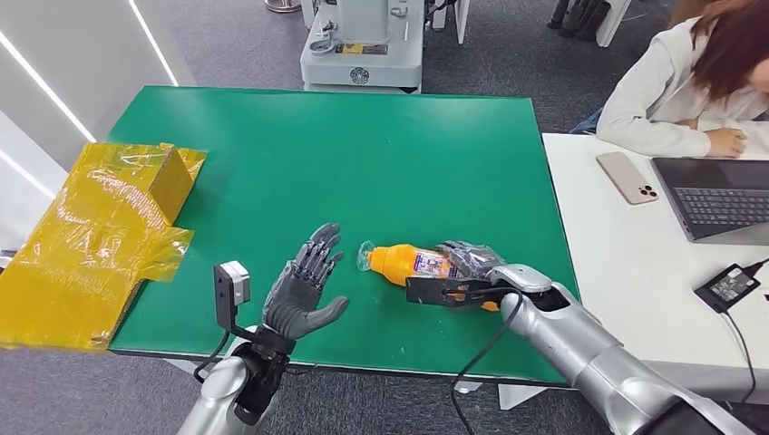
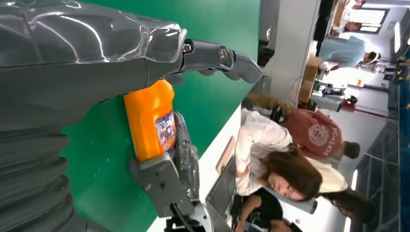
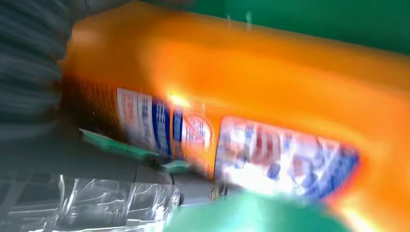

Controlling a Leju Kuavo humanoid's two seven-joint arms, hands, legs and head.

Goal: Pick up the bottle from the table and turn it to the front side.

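Reaching in from the near edge, the right hand (image 1: pixel 467 272) wraps what looks like a closing grip round the base of the orange bottle (image 1: pixel 408 263), which lies on its side on the green counter (image 1: pixel 363 154); blur hides the contact. The left hand (image 1: pixel 304 290) waits just beside the cap, fingers spread, holding nothing. Pickup is underway; next comes lifting and rotating the label forward.

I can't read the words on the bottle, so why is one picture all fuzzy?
The right wrist view is smeared by motion blur, so the orange bottle label is unreadable; the head view is sharp, showing the right robot hand on it; the left wrist view is clear, with glare on the left robot hand cover.
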